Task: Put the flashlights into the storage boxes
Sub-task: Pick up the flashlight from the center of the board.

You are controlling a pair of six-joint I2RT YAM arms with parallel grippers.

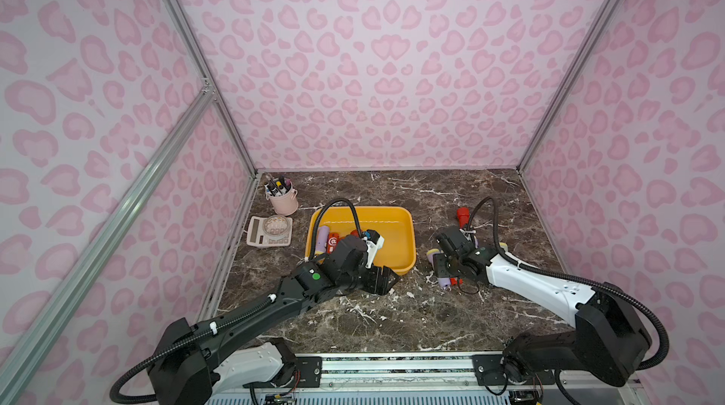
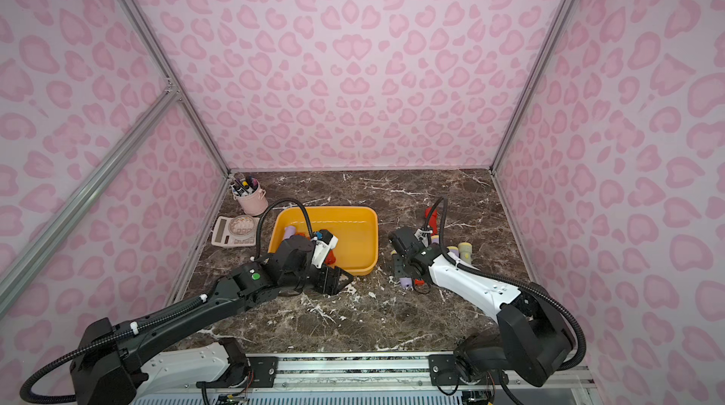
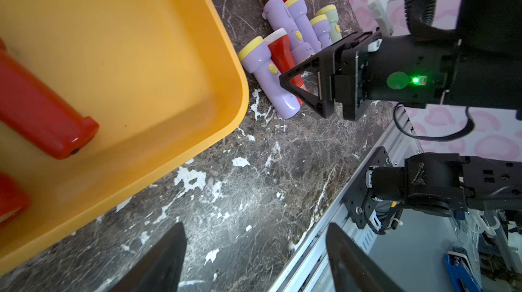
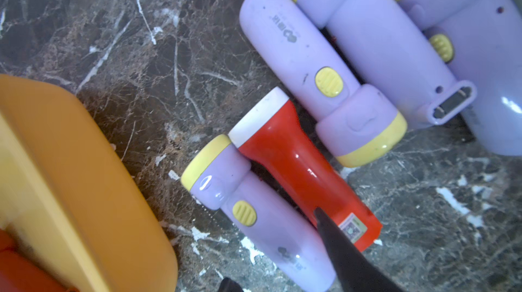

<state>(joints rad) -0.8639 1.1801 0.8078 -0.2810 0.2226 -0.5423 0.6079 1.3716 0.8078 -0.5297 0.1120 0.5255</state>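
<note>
I have the tray [image 1: 396, 244] left of the counter's [image 1: 392, 313] middle, a few flashlights [image 1: 323, 238] lying in its left end. Just right of the tray, on the counter, the other flashlights [image 4: 296, 169] lie bunched side by side — one more flashlight [image 1: 463, 215] behind them. Pen cup [image 1: 283, 201] in the back-left corner, calculator [image 1: 257, 233] just before it.

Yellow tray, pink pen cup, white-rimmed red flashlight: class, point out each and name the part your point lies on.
yellow tray [image 1: 396, 236]: a top view, bare floor.
pink pen cup [image 1: 284, 203]: a top view, side wall.
white-rimmed red flashlight [image 4: 302, 169]: right wrist view, mid body.
</note>
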